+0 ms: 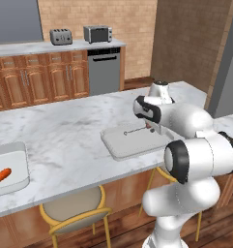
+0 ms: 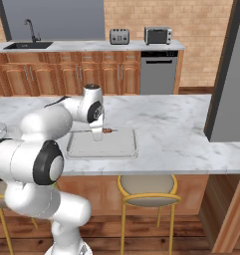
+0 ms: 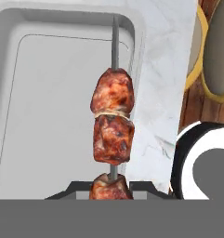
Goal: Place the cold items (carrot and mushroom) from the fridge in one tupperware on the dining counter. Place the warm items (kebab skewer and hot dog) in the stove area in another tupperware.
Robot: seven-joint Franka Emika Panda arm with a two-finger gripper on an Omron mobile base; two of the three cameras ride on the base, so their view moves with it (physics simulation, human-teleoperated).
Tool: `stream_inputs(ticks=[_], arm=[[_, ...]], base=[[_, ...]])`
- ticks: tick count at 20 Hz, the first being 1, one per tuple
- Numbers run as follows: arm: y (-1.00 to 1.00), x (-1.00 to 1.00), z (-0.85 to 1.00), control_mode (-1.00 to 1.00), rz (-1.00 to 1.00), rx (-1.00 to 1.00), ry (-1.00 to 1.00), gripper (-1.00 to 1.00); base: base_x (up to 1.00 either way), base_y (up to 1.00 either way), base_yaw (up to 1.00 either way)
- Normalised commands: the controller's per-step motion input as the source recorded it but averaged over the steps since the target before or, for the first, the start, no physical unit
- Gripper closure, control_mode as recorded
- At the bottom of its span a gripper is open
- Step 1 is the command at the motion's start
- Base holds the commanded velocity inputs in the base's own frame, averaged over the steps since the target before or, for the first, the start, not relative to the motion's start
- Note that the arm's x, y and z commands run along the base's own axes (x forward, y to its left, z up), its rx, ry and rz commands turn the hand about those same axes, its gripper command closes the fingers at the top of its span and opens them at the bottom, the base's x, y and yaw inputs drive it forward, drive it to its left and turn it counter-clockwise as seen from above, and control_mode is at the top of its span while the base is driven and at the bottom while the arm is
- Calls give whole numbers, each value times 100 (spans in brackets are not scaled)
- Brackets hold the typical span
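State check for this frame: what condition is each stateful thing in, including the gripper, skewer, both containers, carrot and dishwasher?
gripper: jaws shut on the kebab skewer
kebab skewer: held above the near tupperware, not yet released
near tupperware: on the dining counter, nothing lying in it
far tupperware: holds the carrot
carrot: lying in the far tupperware
dishwasher: door closed

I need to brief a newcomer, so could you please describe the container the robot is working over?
On the long marbled counter lie two shallow grey containers. It is the one under the claw, holding no carrot; the other container holds a carrot.
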Motion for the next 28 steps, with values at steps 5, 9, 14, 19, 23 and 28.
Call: stream_inputs(ticks=[5, 9, 14, 19, 23, 28], arm=[[-11, 78, -37, -100, 0, -1, 0, 100], [-5, 49, -19, -100, 0, -4, 0, 100], [0, 18, -18, -100, 0, -6, 0, 100], [0, 2, -12, -100, 0, 0, 0, 100], [0, -6, -22, -100, -2, 1, 0, 100], [-2, 0, -26, -100, 0, 3, 0, 100]], base=[[0, 0, 0], [0, 0, 0], [0, 0, 0], [0, 0, 0], [0, 0, 0], [0, 0, 0]])
